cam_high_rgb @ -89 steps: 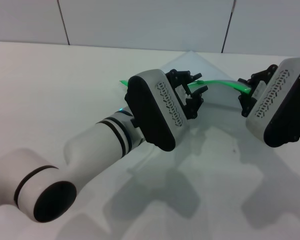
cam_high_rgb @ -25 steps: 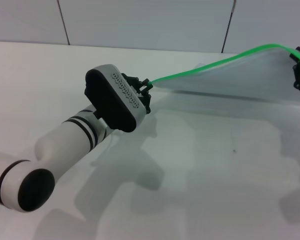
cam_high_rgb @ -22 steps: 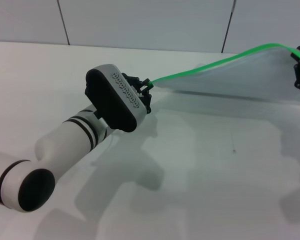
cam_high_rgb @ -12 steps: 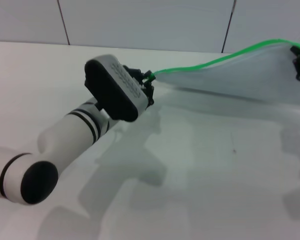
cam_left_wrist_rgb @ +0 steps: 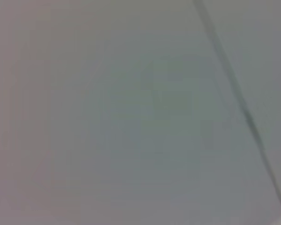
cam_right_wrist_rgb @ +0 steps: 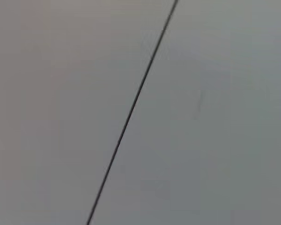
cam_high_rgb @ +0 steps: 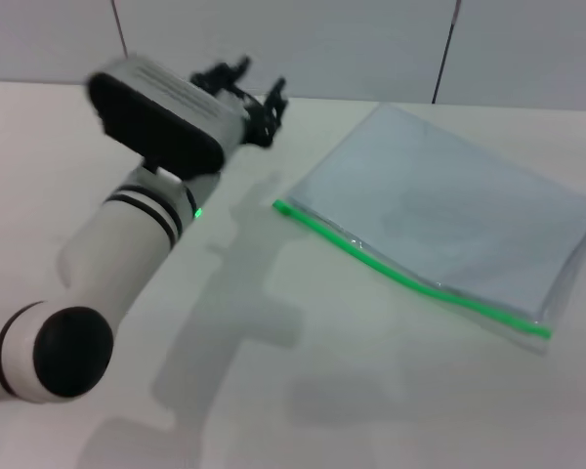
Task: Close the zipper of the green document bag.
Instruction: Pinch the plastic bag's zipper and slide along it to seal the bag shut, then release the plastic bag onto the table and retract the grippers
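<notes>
The green document bag (cam_high_rgb: 449, 220) lies flat on the white table (cam_high_rgb: 332, 391), right of centre in the head view, with nothing touching it. Its zipper (cam_high_rgb: 400, 276) is the bright green strip along the bag's near long edge, running from the left corner to the right corner. I cannot make out the slider. My left gripper (cam_high_rgb: 249, 88) is lifted above the table, up and to the left of the bag's left corner, open and holding nothing. The right gripper is out of view. Both wrist views show only a plain pale surface with a dark seam.
A white panelled wall (cam_high_rgb: 293, 44) with dark seams stands behind the table. My left arm (cam_high_rgb: 127, 244) reaches diagonally from the lower left across the table's left half.
The bag, held up stretched between both grippers half a second ago, now lies flat on the table. The left gripper has let go and lifted away to the left; the right gripper has left the view.
</notes>
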